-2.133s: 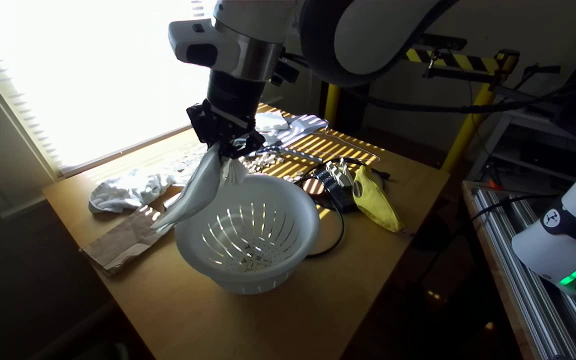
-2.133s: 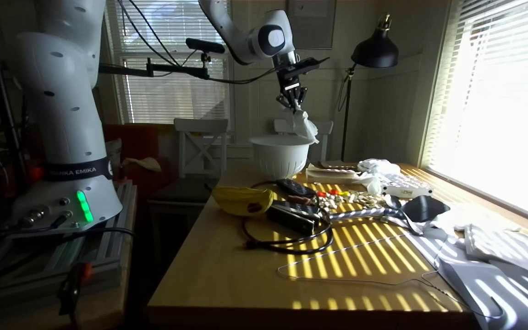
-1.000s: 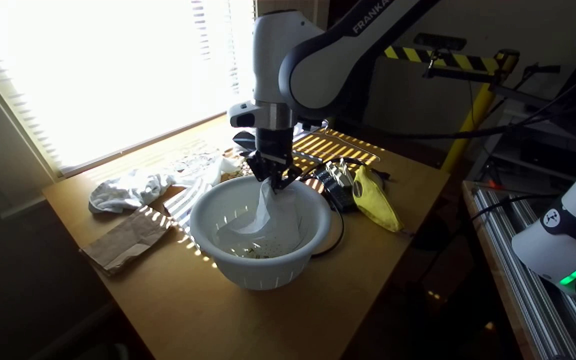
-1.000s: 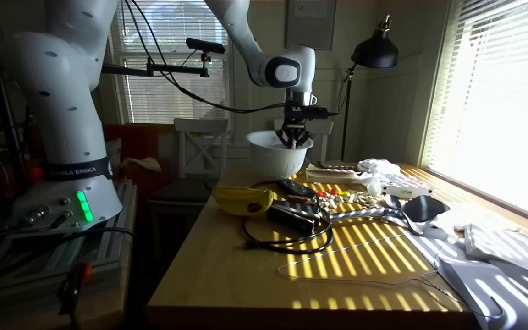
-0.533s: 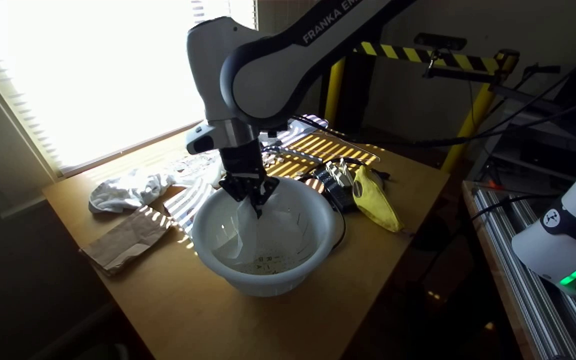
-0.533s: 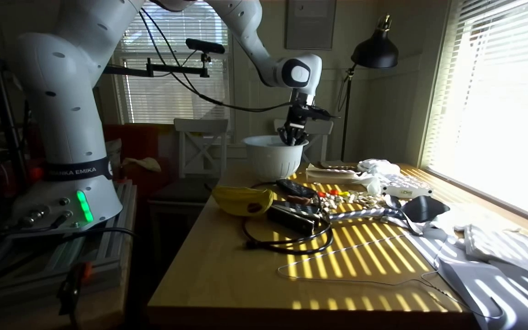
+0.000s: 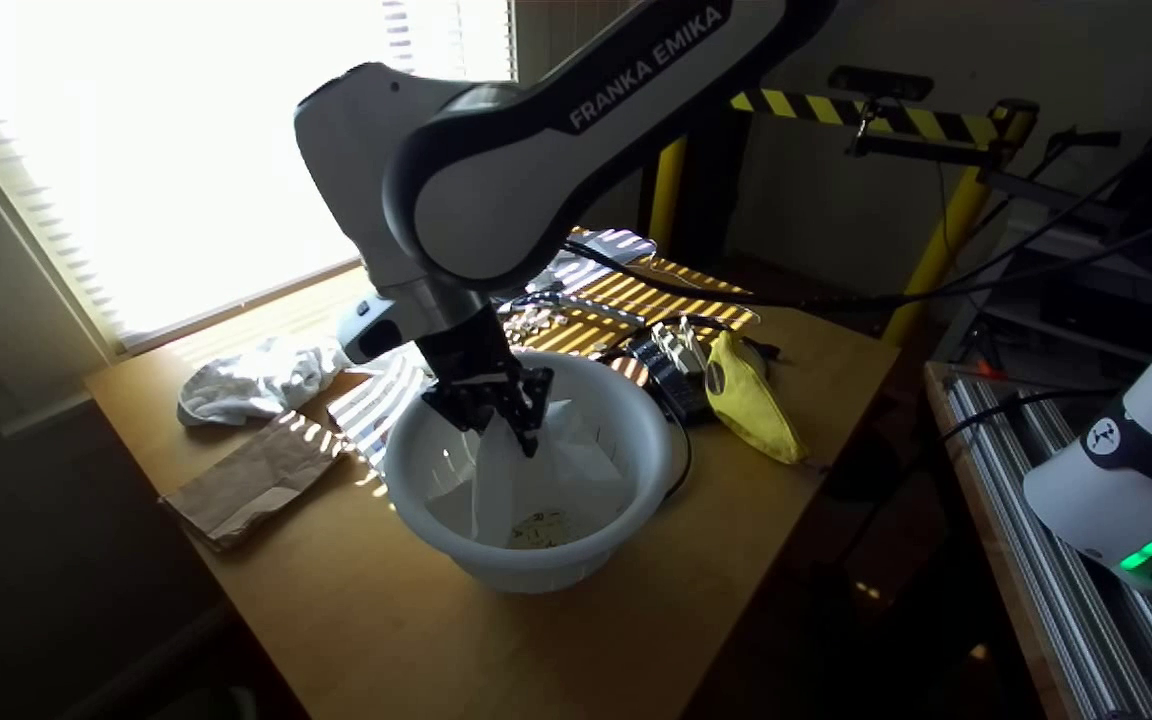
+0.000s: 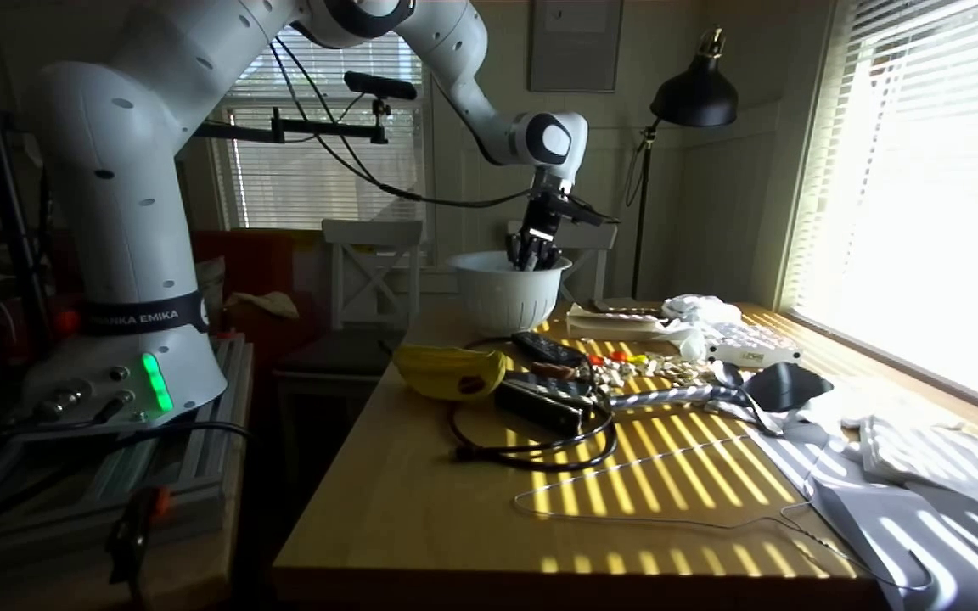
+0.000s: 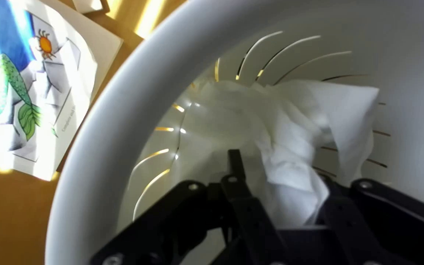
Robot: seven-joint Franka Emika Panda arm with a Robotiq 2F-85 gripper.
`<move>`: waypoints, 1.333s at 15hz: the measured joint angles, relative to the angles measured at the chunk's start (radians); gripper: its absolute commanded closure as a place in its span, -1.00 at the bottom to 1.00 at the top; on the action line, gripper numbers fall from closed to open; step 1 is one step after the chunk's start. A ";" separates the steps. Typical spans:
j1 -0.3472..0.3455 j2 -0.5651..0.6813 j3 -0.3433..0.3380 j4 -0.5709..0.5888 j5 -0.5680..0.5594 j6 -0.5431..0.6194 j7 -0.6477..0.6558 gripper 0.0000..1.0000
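Parted end effector (image 7: pixel 506 437) has thin white cloth (image 9: pixel 296 154) between its fingers inside round off-white plastic colander (image 7: pixel 536 562)

The end effector, black and two-fingered, reaches at a tilt into the colander, its jaws partly open. In the wrist view a gap shows between the black fingertips (image 9: pixel 237 163), and a crumpled fold of the cloth lies in it. That fold comes close to one finger; whether the two touch cannot be told. The cloth lies over the colander's floor and slotted wall, one pointed corner standing up. In an exterior view, dark letter-like marks show on the uncovered part of the floor.

The colander stands upright on the light-brown wooden tabletop (image 7: pixel 576 650), well in from the edge beside the bright window (image 7: pixel 216 150). Just outside its rim lies a white printed sheet with a green fish tail and orange crab (image 9: pixel 28 110). Toward one window-side corner of the tabletop, a flat brown paper bag (image 7: pixel 251 480) and a crumpled white fabric bundle (image 7: pixel 266 385) lie near each other. Near the tabletop edge facing the white robot base (image 7: pixel 1086 500), a yellow curved fabric pouch (image 8: pixel 446 372) rests just beside a black box-shaped device (image 8: pixel 540 403). Small pale pieces (image 8: pixel 659 371), a few red and yellow among them, are scattered between that device and the window-side edge. Grey flat fabric (image 8: pixel 905 526) lies at the other window-side corner.
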 measured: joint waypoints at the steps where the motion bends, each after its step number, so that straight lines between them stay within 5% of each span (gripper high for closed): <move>1: 0.004 -0.003 0.000 0.004 -0.005 0.012 0.000 -0.40; 5: 0.006 -0.039 0.002 0.004 -0.007 0.092 0.001 -0.96; 11: -0.011 -0.165 -0.023 -0.094 -0.005 0.308 0.144 -1.00; 20: -0.174 -0.286 -0.123 -0.306 0.002 0.436 0.405 -1.00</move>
